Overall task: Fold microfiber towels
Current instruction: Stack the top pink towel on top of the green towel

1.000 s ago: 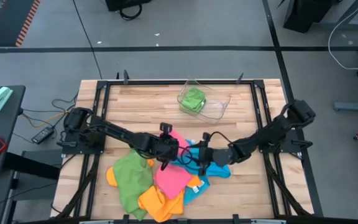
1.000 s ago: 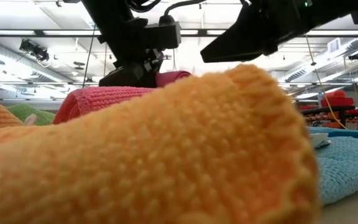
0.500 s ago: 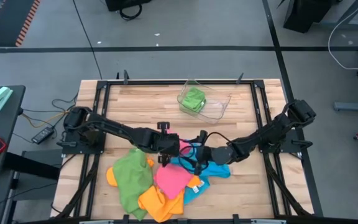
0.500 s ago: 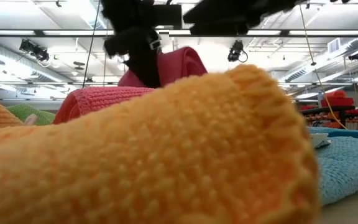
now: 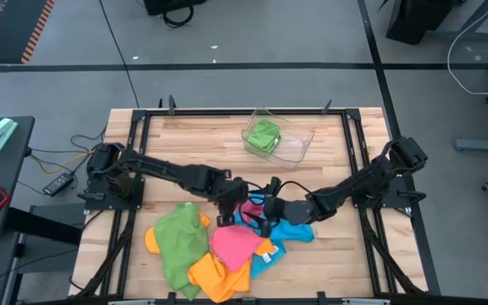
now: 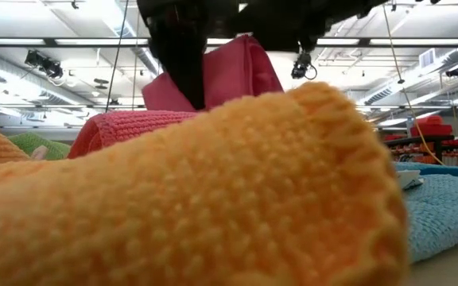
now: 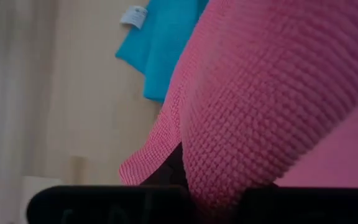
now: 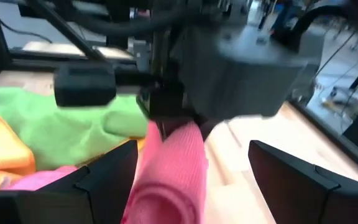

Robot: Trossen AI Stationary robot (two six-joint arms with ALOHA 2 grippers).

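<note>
A pink towel (image 5: 231, 243) lies on a heap of towels near the table's front: green (image 5: 179, 243), orange (image 5: 213, 275) and sky blue (image 5: 293, 230). My left gripper (image 5: 231, 202) is shut on the pink towel's far part, which stands raised (image 6: 233, 73). My right gripper (image 5: 265, 213) faces it from the right, open. Its fingers (image 8: 107, 174) stand on either side of the hanging pink fold (image 8: 169, 168) without touching it. The orange towel (image 6: 197, 191) fills the low view. My left gripper pinches the pink towel between its two fingers at a bulging fold (image 7: 229, 149) near the towel's far end, coming steeply from above. The held part is lifted and hangs below the fingers (image 8: 166, 109). The near part (image 5: 230, 250) lies on the heap.
A clear plastic tray (image 5: 299, 146) with a folded green towel (image 5: 263, 135) stands at the back of the wooden table (image 5: 193, 140). A black metal frame (image 5: 134, 152) runs along the table's sides. Bare wood lies between the tray and the heap.
My left gripper has risen and rolled its wrist, still shut on the pink towel. The towel's far part has been drawn up into a standing fold while its near part stays on the heap. My right gripper has risen slightly.
</note>
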